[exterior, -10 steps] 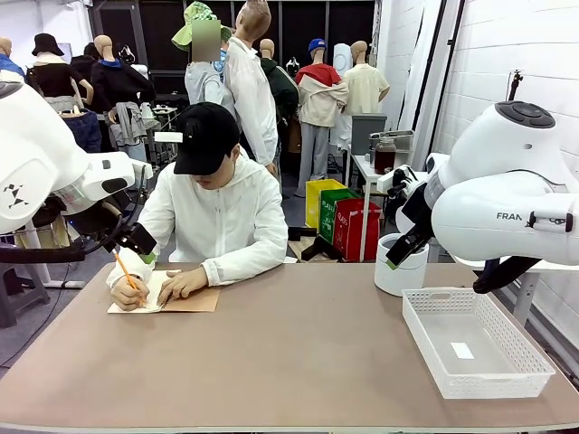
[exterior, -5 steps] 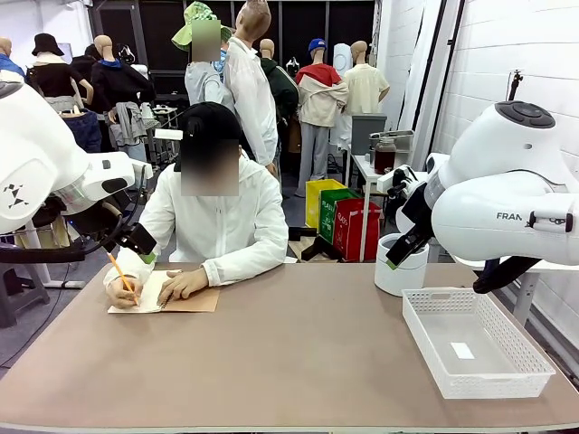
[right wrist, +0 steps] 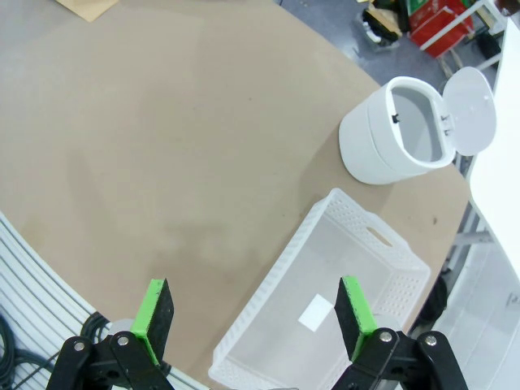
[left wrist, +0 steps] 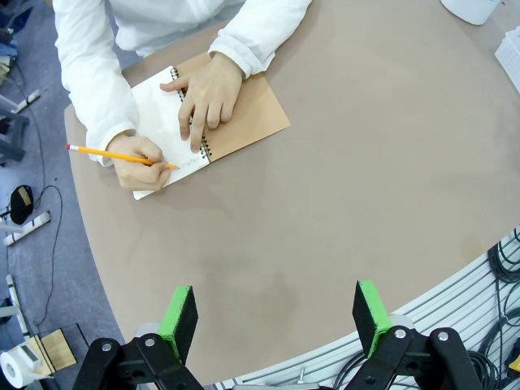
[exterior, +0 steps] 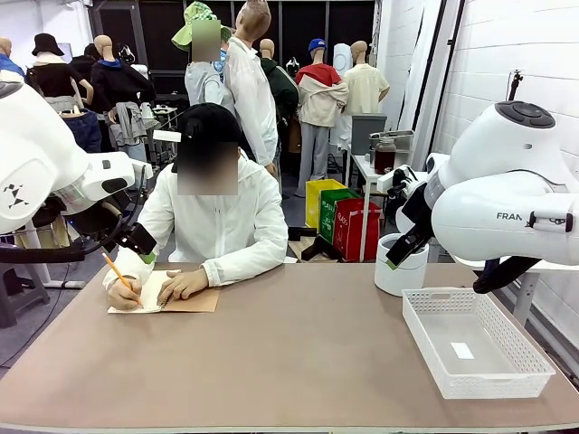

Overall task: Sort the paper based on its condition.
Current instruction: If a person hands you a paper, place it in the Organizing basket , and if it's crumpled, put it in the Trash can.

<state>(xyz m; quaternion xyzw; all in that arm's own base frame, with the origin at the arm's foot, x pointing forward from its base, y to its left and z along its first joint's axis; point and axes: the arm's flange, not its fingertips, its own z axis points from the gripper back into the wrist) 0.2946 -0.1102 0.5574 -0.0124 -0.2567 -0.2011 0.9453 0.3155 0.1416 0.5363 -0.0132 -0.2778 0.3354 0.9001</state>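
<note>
1. Table (exterior: pixel 298 362): smooth, matte brown top.
2. Person (exterior: pixel 226 217): white jacket, seated far left.
3. Basket (exterior: pixel 496 383): rectangular white perforated plastic, near right.
4. Bin (exterior: pixel 398 271): round white plastic with its flip lid up, just beyond the basket.
5. Left gripper (left wrist: pixel 275 301): green pads spread wide, holding nothing, above the table's left.
6. Right gripper (right wrist: pixel 253 296): pads equally wide, nothing held, above the basket's edge.
7. Notebook (left wrist: pixel 248 114): spiral-bound with a brown cardboard cover, far left.
8. Page (left wrist: pixel 154 101): smooth white paper lying flat in the notebook under the person's hands.
9. Pencil (left wrist: pixel 114 154): slim, orange, tip on the page.
</note>
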